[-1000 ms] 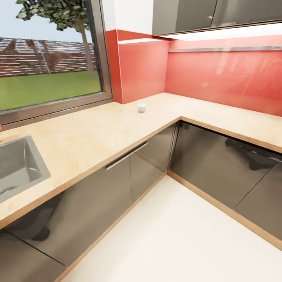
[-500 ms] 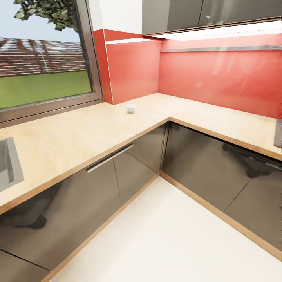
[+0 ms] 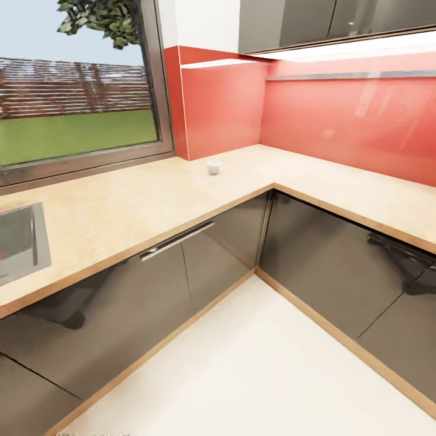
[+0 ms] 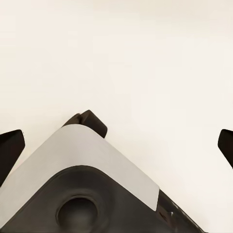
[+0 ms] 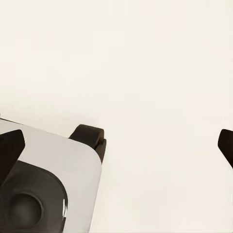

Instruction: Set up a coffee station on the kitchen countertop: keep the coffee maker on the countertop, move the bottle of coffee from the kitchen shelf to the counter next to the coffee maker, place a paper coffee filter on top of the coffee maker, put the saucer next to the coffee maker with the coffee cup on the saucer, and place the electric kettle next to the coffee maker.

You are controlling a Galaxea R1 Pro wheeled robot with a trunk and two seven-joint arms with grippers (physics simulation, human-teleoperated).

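Left wrist view: the left gripper (image 4: 116,143) was spread wide, its two dark fingertips (image 4: 10,145) standing at opposite edges of the picture with nothing between them and nothing touching them. Beyond the open jaws lay the pale floor (image 4: 121,58); close under the gripper sat a grey-and-black corner of the robot's base (image 4: 82,170), carried on a black wheel (image 4: 92,121).

Right wrist view: the right gripper (image 5: 116,145) was likewise fully parted and empty, one black fingertip (image 5: 9,148) at each side. The same pale floor (image 5: 145,73) lay ahead of the jaws, with another part of the grey base (image 5: 53,165) and a black wheel (image 5: 90,136) just beneath.

Head view: the coffee cup (image 3: 213,167), small and white, stood upright on the L-shaped kitchen countertop (image 3: 121,206) near its inner corner, below the red backsplash (image 3: 339,121) and beside the window (image 3: 72,91). A steel sink (image 3: 21,242) was set into the countertop well apart from the cup. Glossy grey cabinet fronts (image 3: 181,272) ran below the slab.
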